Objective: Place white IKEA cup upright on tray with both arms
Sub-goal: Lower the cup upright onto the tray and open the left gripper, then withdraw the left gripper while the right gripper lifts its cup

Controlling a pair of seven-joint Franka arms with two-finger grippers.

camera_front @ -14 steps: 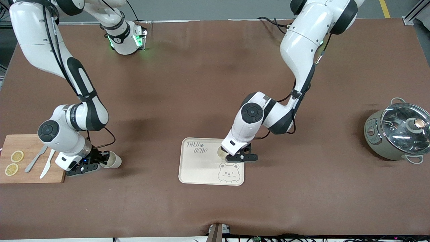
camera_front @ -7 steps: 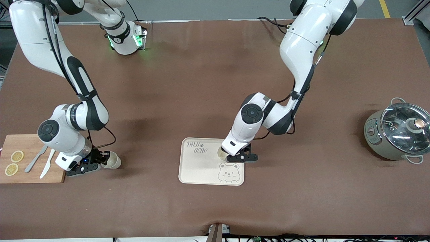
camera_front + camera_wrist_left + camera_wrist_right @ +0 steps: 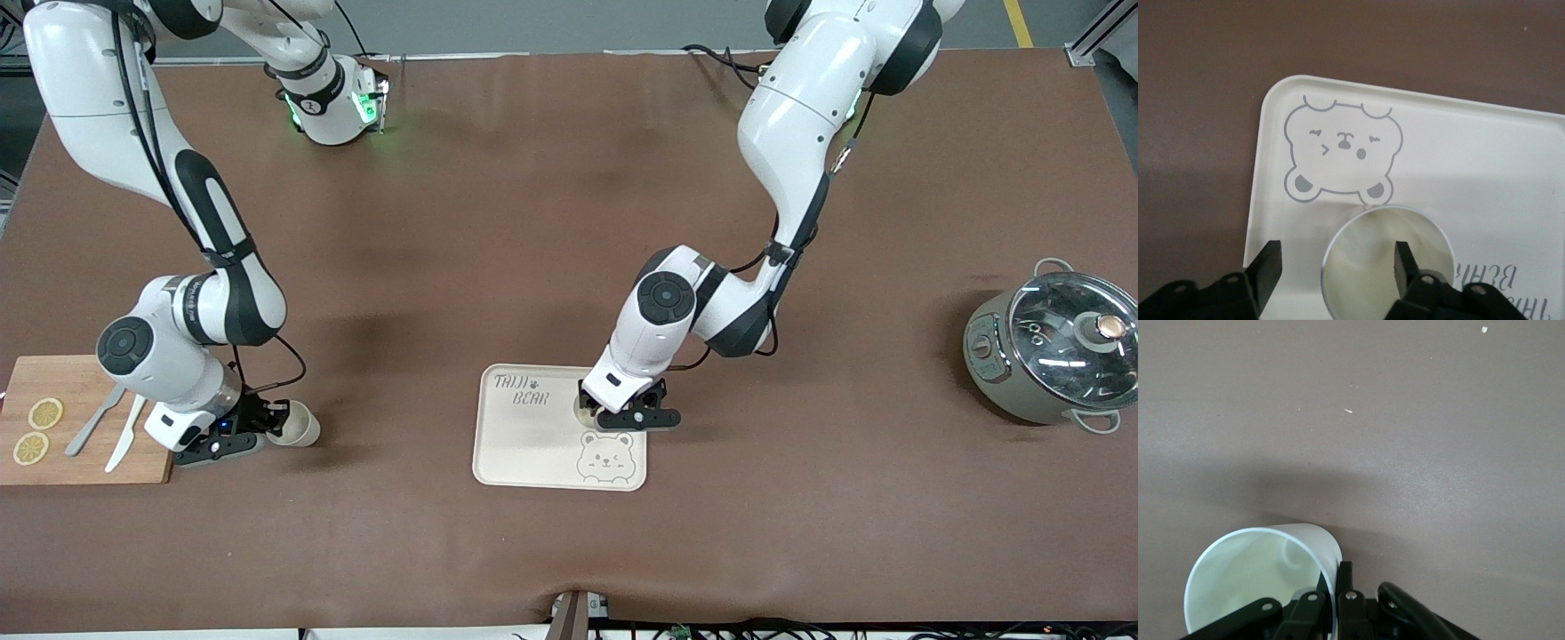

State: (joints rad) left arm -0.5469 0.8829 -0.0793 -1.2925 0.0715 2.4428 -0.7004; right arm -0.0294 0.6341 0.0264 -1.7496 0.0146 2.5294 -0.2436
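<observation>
Broadly, the brown table [image 3: 533, 222] has work at two spots: the left arm [image 3: 800, 107] reaches down to the middle, and the right arm [image 3: 204, 213] reaches to its own end of the table. The cream "TAIJI BEAR" tray [image 3: 524, 444] lies at the middle of the table, toward the front camera. A wooden cutting board [image 3: 80, 462] sits at the right arm's end and a lidded pot [image 3: 1049, 356] at the left arm's end.

One white cup [image 3: 1365, 267] stands upright on the tray, mouth up, between the lettering and the bear drawing. The left gripper [image 3: 613, 413] is low over it. In the left wrist view its fingers [image 3: 1268, 267] straddle the cup's wall, one inside the mouth and one outside, spread wide with a clear gap to the rim, so I judge the hold let go. That cup's axis runs straight up, so a lift along that line should clear the rim without knocking it.

A second white cup [image 3: 298, 428] is off the tray, on the table just beside the cutting board and well apart from the tray. The right gripper [image 3: 258, 431] pinches its rim, one finger inside the mouth and one outside, closed on the wall. Its mouth appears tipped toward the right wrist camera, though the exact tilt is hard to tell. The tray lies from this cup toward the left arm's end, so the right arm is the one placed to carry it there.
</observation>
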